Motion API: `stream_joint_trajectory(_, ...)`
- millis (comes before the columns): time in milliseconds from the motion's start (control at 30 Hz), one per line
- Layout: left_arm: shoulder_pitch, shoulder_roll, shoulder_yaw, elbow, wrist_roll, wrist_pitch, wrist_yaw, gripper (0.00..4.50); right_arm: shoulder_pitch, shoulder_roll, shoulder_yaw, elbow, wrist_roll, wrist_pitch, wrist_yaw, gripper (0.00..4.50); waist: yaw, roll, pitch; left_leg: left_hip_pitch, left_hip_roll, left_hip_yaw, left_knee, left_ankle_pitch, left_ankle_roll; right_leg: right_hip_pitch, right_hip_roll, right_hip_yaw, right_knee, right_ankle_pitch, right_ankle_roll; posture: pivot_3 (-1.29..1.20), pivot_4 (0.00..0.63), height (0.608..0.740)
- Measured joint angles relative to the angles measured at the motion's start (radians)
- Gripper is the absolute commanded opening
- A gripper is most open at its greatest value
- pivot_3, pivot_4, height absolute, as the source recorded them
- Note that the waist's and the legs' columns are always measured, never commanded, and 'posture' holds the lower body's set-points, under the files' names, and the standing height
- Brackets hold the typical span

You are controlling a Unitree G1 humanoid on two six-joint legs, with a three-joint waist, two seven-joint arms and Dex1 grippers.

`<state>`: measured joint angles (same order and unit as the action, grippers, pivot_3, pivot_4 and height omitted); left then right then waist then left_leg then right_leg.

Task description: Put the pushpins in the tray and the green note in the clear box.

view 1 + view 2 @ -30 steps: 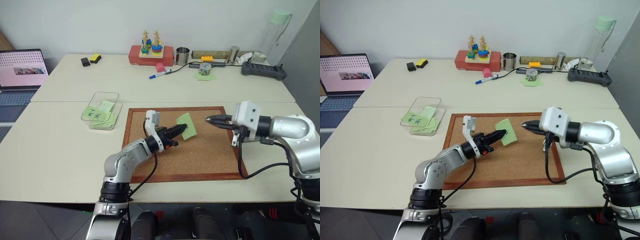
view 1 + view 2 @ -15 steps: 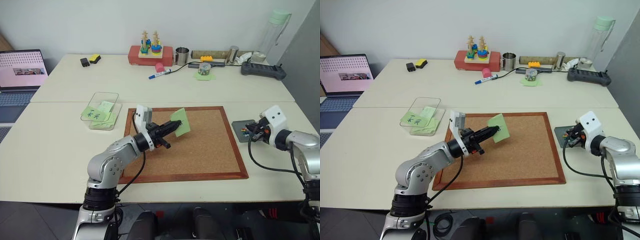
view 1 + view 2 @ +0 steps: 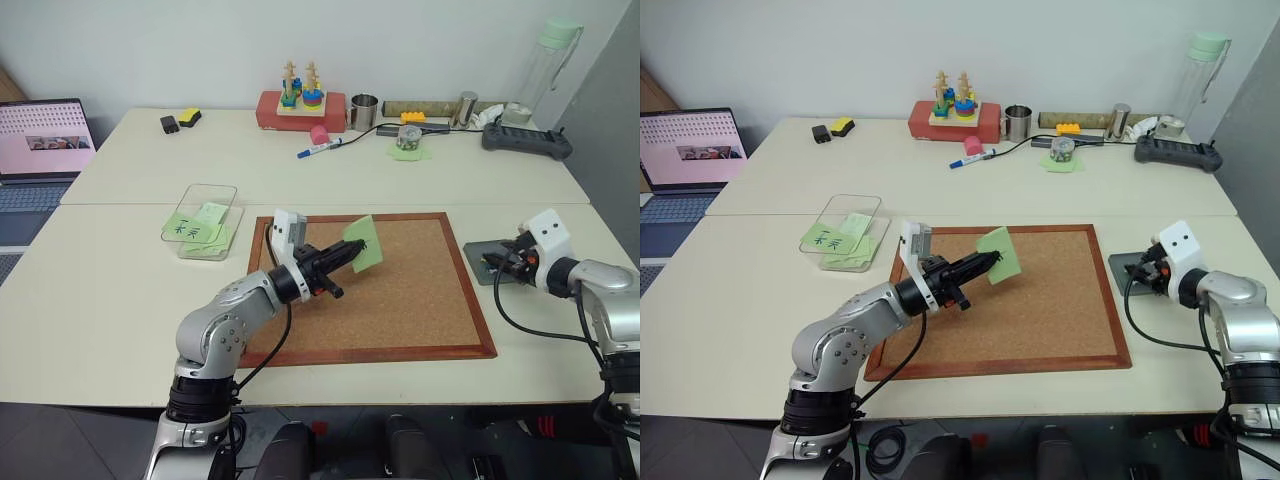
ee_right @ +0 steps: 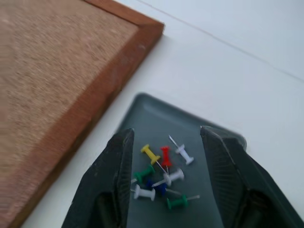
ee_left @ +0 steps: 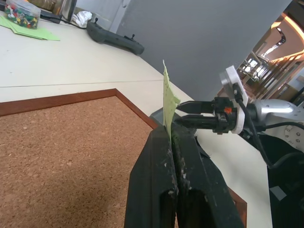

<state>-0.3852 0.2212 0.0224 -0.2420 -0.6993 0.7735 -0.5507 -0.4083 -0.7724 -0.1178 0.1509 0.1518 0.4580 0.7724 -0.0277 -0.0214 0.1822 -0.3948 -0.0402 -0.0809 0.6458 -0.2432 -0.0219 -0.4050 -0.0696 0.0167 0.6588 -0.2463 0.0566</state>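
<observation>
Right wrist view: my right gripper [image 4: 164, 142] jaws released above tray [image 4: 209, 137], pushpins [image 4: 164, 178] inside. Left gripper [image 3: 345, 254] jaws clenched on green note [image 3: 361, 243]; next, carry it left to clear box [image 3: 205, 221].

Green note [image 3: 361, 243]: light green slip, dark mark at middle, held on edge above corkboard, clear of its surface.
Pushpins [image 4: 164, 173]: small heap in tray, heads red, green, yellow, white, blue.
Tray [image 4: 209, 142]: dark grey, low rim, flat on bench just beside corkboard's right edge.
Clear box [image 3: 206, 194]: transparent, on bench left of corkboard, green slips inside.
</observation>
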Motion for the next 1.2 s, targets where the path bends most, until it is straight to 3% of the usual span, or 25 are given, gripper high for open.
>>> stream_joint_trajectory(200, 0.004, 0.115, 0.078, -0.038, 0.044, -0.049, 0.022, 0.00, -0.012, -0.066, 0.013, -0.232, 0.100, -0.037, 0.178, 2.30, -0.005, 0.000, 0.000, 0.001, 0.001, -0.001, 0.000, 0.000, 0.000, 0.000, 0.002, 0.000, 0.000, 0.000, 0.000, 0.00, 0.150, 0.740)
stream_joint_trajectory(333, 0.004, 0.222, 0.155, -0.022, 0.137, -0.140, 0.061, 0.00, -0.131, -0.048, 0.062, -0.351, 0.191, 0.028, 0.233, 2.30, -0.005, 0.000, 0.002, 0.001, 0.001, -0.003, 0.000, 0.000, 0.000, 0.000, 0.003, 0.000, -0.001, 0.000, 0.000, 0.00, 0.150, 0.740)
stream_joint_trajectory(533, -0.072, 0.367, 0.266, 0.149, 0.303, -0.271, 0.157, 0.00, -0.240, 0.000, 0.139, -0.392, 0.267, 0.114, 0.268, 2.30, 0.008, -0.002, 0.002, -0.003, 0.000, -0.005, 0.000, 0.000, 0.000, -0.001, 0.000, -0.003, -0.003, 0.000, 0.000, 0.00, 0.150, 0.740)
stream_joint_trajectory(700, -0.130, 0.419, 0.258, 0.352, 0.416, -0.335, 0.188, 0.00, -0.247, 0.010, 0.178, -0.387, 0.268, 0.123, 0.276, 2.30, 0.021, -0.002, 0.002, -0.005, 0.000, -0.006, 0.000, 0.000, 0.000, -0.001, -0.001, -0.003, -0.008, 0.002, 0.002, 0.00, 0.150, 0.740)
stream_joint_trajectory(867, -0.161, 0.419, 0.231, 0.443, 0.450, -0.348, 0.185, 0.00, -0.247, 0.012, 0.181, -0.387, 0.269, 0.125, 0.276, 2.30, 0.023, -0.002, 0.002, -0.005, 0.000, -0.007, 0.000, 0.000, 0.000, -0.001, -0.001, -0.003, -0.009, 0.002, 0.003, 0.00, 0.150, 0.740)
stream_joint_trajectory(1200, -0.234, 0.419, 0.178, 0.556, 0.498, -0.411, 0.125, 1.82, -0.244, 0.012, 0.180, -0.391, 0.301, 0.161, 0.275, 2.33, 0.023, -0.002, 0.002, -0.005, 0.000, -0.006, 0.000, 0.000, 0.000, -0.002, -0.001, -0.003, -0.009, 0.003, 0.003, 0.00, 0.150, 0.740)
